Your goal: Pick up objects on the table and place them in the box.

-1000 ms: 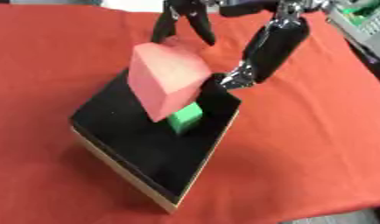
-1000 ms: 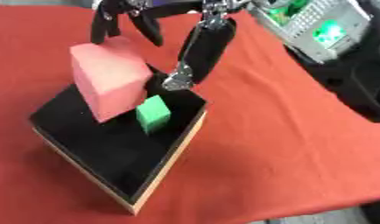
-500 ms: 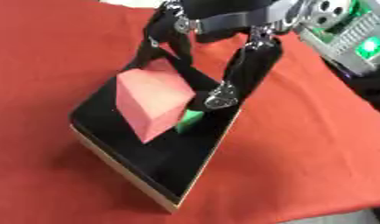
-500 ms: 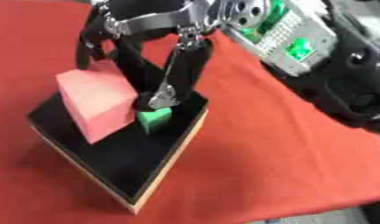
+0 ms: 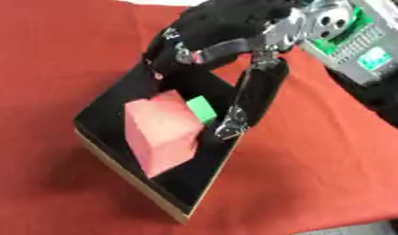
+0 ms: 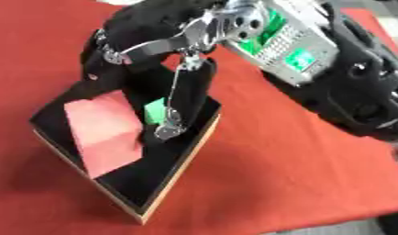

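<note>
So the right hand (image 5: 204,43) hangs over the box (image 5: 138,179) w/ fingers spread, the pink block still between them. Pink block (image 5: 162,132) looks light, rigid; probably grab opposite flat faces.

Count: one pink block (image 5: 160,130), one green block (image 5: 201,110), one black box (image 5: 172,186), all beneath one hand (image 5: 210,27).

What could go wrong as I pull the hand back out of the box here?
The right hand hangs low over the box, one finger reaching down beside the green block. Lifting out, it might drag that block or catch the box's near wall. The pink block is still up at the fingers, above the box floor, so a nudge could send it outside.
</note>
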### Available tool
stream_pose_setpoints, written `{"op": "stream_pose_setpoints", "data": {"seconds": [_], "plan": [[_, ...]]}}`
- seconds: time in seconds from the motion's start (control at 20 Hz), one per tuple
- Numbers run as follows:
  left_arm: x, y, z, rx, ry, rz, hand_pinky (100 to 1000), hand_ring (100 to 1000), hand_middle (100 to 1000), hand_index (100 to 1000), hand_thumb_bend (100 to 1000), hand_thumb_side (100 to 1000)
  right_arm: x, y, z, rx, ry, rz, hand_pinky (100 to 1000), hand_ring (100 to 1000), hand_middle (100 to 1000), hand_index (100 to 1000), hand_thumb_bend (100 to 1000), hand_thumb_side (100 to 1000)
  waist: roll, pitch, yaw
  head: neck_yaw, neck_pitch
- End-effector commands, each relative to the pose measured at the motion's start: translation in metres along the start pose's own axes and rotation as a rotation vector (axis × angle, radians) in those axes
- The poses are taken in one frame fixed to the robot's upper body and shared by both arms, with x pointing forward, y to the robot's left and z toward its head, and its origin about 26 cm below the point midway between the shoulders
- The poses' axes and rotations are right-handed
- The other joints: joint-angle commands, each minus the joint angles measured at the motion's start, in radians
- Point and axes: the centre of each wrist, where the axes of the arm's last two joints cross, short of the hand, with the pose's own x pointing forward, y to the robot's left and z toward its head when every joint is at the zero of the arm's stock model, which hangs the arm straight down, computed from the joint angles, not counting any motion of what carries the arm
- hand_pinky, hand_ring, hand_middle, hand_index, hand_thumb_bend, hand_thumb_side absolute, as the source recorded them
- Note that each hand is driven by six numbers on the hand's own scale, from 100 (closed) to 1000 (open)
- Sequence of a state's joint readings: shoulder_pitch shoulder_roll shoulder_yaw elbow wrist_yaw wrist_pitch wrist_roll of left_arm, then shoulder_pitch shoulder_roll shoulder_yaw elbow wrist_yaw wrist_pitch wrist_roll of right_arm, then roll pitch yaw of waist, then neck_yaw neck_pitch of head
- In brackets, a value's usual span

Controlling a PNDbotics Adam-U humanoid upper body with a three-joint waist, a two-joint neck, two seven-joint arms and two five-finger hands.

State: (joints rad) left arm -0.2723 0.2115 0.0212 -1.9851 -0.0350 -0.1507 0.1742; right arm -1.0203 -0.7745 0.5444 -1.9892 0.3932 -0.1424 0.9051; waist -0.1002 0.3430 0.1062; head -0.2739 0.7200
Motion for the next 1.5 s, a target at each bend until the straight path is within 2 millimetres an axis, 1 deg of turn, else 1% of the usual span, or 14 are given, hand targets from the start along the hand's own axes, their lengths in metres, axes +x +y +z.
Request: {"op": "stream_pose_setpoints", "data": {"seconds": [0.05,0.25,0.7,0.75,0.85,1.0,1.05,1.15,1.25,1.3,1.35,1.4,1.45,1.5], "plan": [[0.005,0.000,-0.004,-0.010,-0.024,0.005,583,740,656,829,227,867,-0.001,-0.005,0.004,0.000,0.028,0.071,879,934,882,910,461,459,0.005,-0.017,0.002,0.002,-0.006],[0.005,-0.001,-0.003,-0.012,-0.022,0.007,583,740,657,830,227,868,-0.002,-0.006,0.006,-0.009,0.032,0.085,889,942,879,925,472,500,0.003,-0.018,0.001,0.003,-0.006],[0.005,-0.001,-0.003,-0.016,-0.020,0.005,583,740,657,830,227,868,-0.002,-0.006,0.010,-0.047,0.042,0.092,886,934,864,920,476,488,0.003,-0.017,0.001,0.004,-0.005],[0.005,0.001,-0.003,-0.007,-0.021,0.002,583,740,657,830,225,864,-0.003,-0.008,0.012,-0.058,0.055,0.092,867,881,812,893,462,337,0.010,-0.018,-0.006,0.018,-0.007],[0.005,0.003,-0.003,0.015,-0.023,-0.006,583,740,658,830,224,863,-0.006,-0.012,0.019,-0.105,0.106,0.091,865,871,794,892,461,287,0.023,-0.019,-0.023,0.040,-0.010],[0.005,0.005,-0.003,0.028,-0.026,-0.013,583,740,658,830,223,862,-0.013,-0.015,0.034,-0.189,0.214,0.075,862,865,779,885,464,249,0.030,-0.019,-0.028,0.055,-0.016],[0.005,0.005,-0.004,0.029,-0.028,-0.015,583,740,658,830,223,860,-0.015,-0.015,0.039,-0.218,0.252,0.067,854,848,750,877,445,204,0.032,-0.019,-0.029,0.060,-0.018],[0.005,0.005,-0.005,0.033,-0.032,-0.017,583,740,658,830,221,859,-0.020,-0.014,0.049,-0.280,0.328,0.046,834,809,679,851,372,165,0.036,-0.019,-0.029,0.070,-0.022],[0.006,0.006,-0.006,0.038,-0.037,-0.020,583,740,658,830,220,858,-0.024,-0.012,0.059,-0.344,0.407,0.023,827,791,638,834,331,150,0.040,-0.018,-0.027,0.077,-0.024],[0.006,0.006,-0.006,0.040,-0.040,-0.022,583,740,658,830,220,857,-0.026,-0.010,0.063,-0.376,0.446,0.012,825,787,630,831,309,152,0.042,-0.017,-0.026,0.080,-0.025],[0.006,0.006,-0.007,0.043,-0.042,-0.023,583,740,657,829,219,856,-0.028,-0.008,0.067,-0.408,0.482,-0.002,817,772,609,819,225,164,0.044,-0.016,-0.025,0.083,-0.026],[0.006,0.007,-0.007,0.046,-0.045,-0.025,583,740,657,829,219,855,-0.030,-0.006,0.071,-0.440,0.517,-0.017,814,768,604,816,198,172,0.046,-0.015,-0.024,0.085,-0.026],[0.006,0.007,-0.008,0.049,-0.048,-0.026,582,740,655,829,217,855,-0.032,-0.003,0.074,-0.470,0.548,-0.034,804,755,592,807,100,208,0.048,-0.013,-0.023,0.088,-0.028],[0.007,0.007,-0.008,0.054,-0.050,-0.028,582,740,654,829,217,854,-0.033,0.000,0.077,-0.502,0.576,-0.055,803,754,590,806,100,214,0.051,-0.011,-0.022,0.092,-0.029]]}}
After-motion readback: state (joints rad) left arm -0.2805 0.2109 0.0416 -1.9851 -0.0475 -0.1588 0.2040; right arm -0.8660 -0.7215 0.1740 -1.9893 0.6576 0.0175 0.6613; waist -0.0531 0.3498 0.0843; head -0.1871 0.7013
